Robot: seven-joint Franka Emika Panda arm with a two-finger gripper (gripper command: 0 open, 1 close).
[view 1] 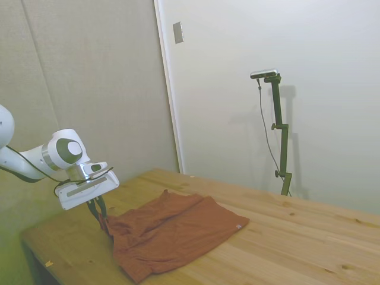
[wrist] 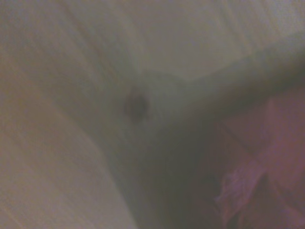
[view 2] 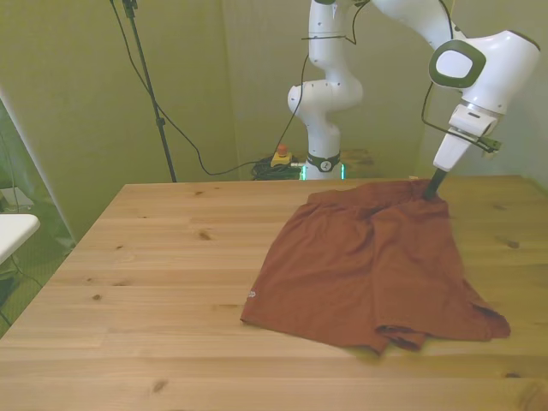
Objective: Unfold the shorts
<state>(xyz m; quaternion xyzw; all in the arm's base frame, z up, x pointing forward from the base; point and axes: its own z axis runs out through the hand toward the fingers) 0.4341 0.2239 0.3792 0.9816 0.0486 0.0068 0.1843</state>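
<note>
Light wooden table [view 2: 154, 282] carries the rust-orange soft fabric shorts [view 2: 368, 265], spread mostly flat on the front view's right half, small white tag [view 2: 252, 295] at the edge nearest the table's middle. White arm's dark two-finger gripper [view 2: 432, 190] is pinching the shorts' far corner, slightly lifted. Wrist view too blurred to read.

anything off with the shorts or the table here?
Nothing damaged or spilled. The shorts lie mostly spread on the table, but the hem at the front view's lower right is still bunched and folded under. The end effector sits at the far corner of the fabric.
</note>
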